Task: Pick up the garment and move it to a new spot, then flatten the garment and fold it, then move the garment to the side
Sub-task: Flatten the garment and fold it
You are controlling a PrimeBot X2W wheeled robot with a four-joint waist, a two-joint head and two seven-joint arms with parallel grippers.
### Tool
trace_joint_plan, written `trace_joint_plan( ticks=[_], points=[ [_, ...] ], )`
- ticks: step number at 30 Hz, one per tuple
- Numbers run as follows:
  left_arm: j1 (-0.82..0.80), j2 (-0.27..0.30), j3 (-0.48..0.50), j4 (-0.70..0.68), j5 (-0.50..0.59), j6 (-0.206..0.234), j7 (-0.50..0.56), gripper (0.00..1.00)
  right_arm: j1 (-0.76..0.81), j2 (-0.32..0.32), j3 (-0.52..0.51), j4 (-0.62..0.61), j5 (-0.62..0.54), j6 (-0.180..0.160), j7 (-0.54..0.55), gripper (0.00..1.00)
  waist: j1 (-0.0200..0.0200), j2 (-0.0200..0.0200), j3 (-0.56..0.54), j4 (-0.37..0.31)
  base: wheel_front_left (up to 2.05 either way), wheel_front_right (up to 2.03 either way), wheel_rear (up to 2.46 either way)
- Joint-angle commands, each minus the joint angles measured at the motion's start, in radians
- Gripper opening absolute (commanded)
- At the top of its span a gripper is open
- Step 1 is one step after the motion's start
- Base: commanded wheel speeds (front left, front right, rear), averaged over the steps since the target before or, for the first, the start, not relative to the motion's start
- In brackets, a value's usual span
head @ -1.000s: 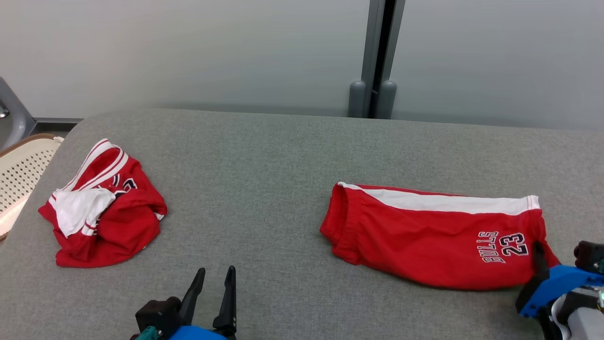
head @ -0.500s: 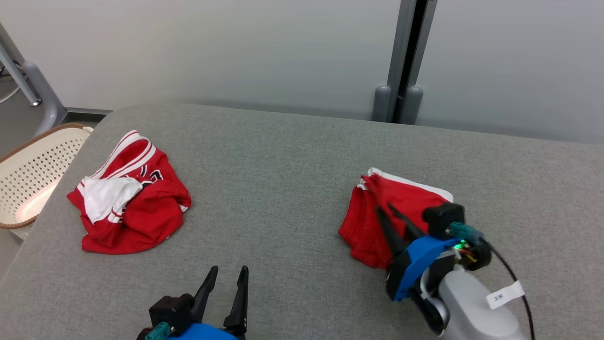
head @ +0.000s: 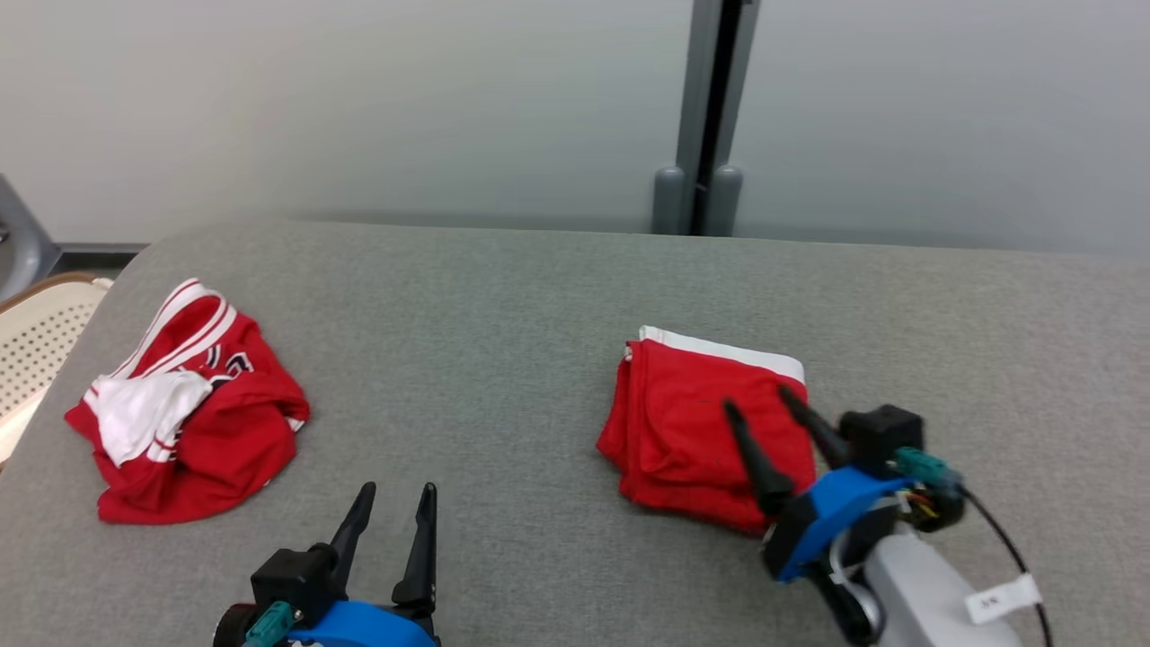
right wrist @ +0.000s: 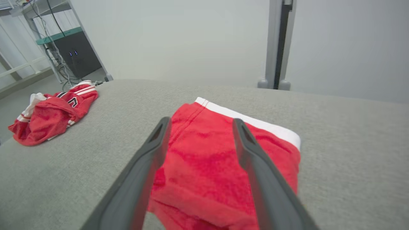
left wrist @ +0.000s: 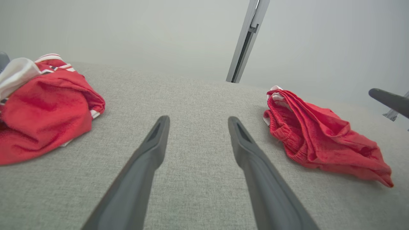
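Our right gripper [head: 756, 402] stands wide open, and nothing is caught between its two dark fingers. In the head view they reach over the near right part of the folded red garment [head: 692, 422]. In the right wrist view the same fingers frame the red cloth [right wrist: 207, 159] on either side. From the left wrist view we see one right finger [left wrist: 388, 99] lifted clear above the garment [left wrist: 319, 137], so we read it as hovering, not pressing. We cannot tell whether the other finger touches the cloth.

Our left gripper [head: 398, 490] is also fully spread and holds nothing. It hangs low over the near strip of the grey table [head: 503, 359], with bare surface between and ahead of its fingers [left wrist: 150, 150].

The folded garment lies right of the table's middle, with its white band along the far side and its gathered waistband toward our left. Bare grey surface runs behind it to the table's far edge. More bare surface lies to its right.

A broad open stretch separates it from a crumpled red garment [head: 189, 413] with white trim. That heap sits close to the table's rounded left edge. Just past that edge stands a pale perforated basket [head: 36, 341]. Behind the table we see a plain wall with a grey post [head: 705, 117].
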Motion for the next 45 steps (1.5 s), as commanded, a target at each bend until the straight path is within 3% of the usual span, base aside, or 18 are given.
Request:
trace_joint_plan(
  ticks=[1,7,14,28,29,30,39,45],
  points=[
    [0.002,0.001,0.007,-0.005,0.011,0.002,-0.002,1.0,0.031,-0.009,-0.025,-0.01,-0.019,0.0,-0.003,1.0,-0.0001,0.0,-0.009,-0.013,0.0,0.0,0.0],
    [0.01,-0.007,0.06,-0.031,0.095,0.002,-0.003,1.0,0.14,-0.006,-0.227,-0.08,-0.152,0.0,-0.004,1.0,-0.0001,0.0,-0.011,-0.05,0.0,0.0,0.0],
    [0.066,-0.019,0.091,-0.054,0.183,0.01,-0.003,1.0,0.268,0.014,-0.346,-0.12,-0.209,0.0,-0.004,1.0,-0.0001,0.0,-0.021,-0.08,0.0,0.0,0.0],
    [0.072,-0.037,0.096,-0.055,0.212,0.013,-0.003,1.0,0.275,0.015,-0.3,-0.122,-0.143,0.0,-0.004,1.0,-0.0001,0.0,-0.007,-0.075,0.0,0.0,0.0],
    [0.068,-0.037,0.096,-0.051,0.207,0.012,-0.003,1.0,0.26,0.015,-0.292,-0.115,-0.143,0.0,-0.004,0.39,-0.0001,0.0,-0.002,-0.069,0.0,0.0,0.0],
    [0.064,-0.038,0.094,-0.048,0.207,0.011,-0.003,1.0,0.243,0.015,-0.285,-0.109,-0.14,0.0,-0.004,0.0,-0.0001,0.0,0.001,-0.062,0.0,0.0,0.0],
    [0.03,-0.038,0.051,-0.026,0.173,0.007,-0.003,1.0,0.056,0.015,-0.23,-0.011,-0.132,0.0,-0.004,0.0,-0.0001,0.0,0.064,0.044,0.0,0.0,0.0],
    [0.017,-0.039,0.062,-0.021,0.178,0.003,-0.003,1.0,0.024,0.014,-0.087,0.056,-0.062,0.0,-0.004,0.0,-0.0001,0.0,0.09,0.098,0.0,0.0,0.0]
  ],
)
